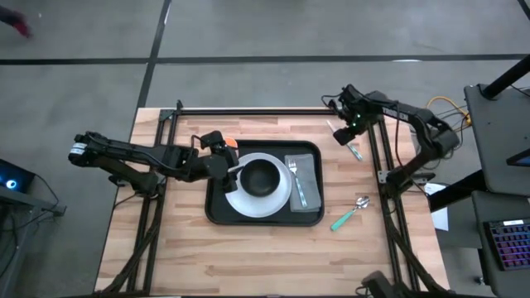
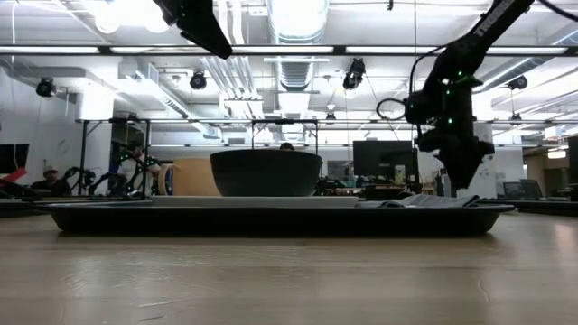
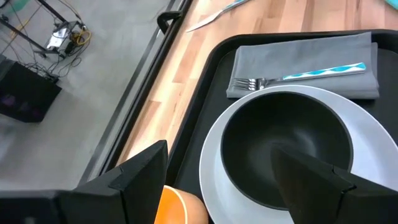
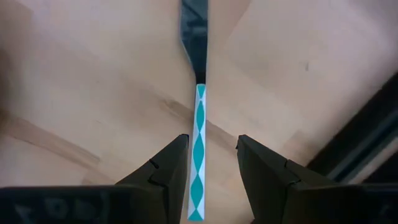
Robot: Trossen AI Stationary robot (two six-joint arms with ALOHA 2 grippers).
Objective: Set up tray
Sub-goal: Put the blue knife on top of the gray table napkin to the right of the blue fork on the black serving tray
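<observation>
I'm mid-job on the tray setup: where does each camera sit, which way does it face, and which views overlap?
High: above the table, looking straight down; tray, spoon, both arms.
Low: at table-top height, looking level across; bowl on the tray, arms coming down from above.
Left wrist: on the left arm over the tray's edge; open left gripper, bowl on white plate, fork on grey napkin.
Right wrist: on the right arm, facing down at the bare wood; right gripper straddling a teal-handled knife.
Shared: high and left wrist both show bowl, plate, fork.

My counter is pale, smooth wood with visible grain. The tray looks like matt black plastic, the napkin soft grey cloth, the bowl matt dark, the plate smooth white.
</observation>
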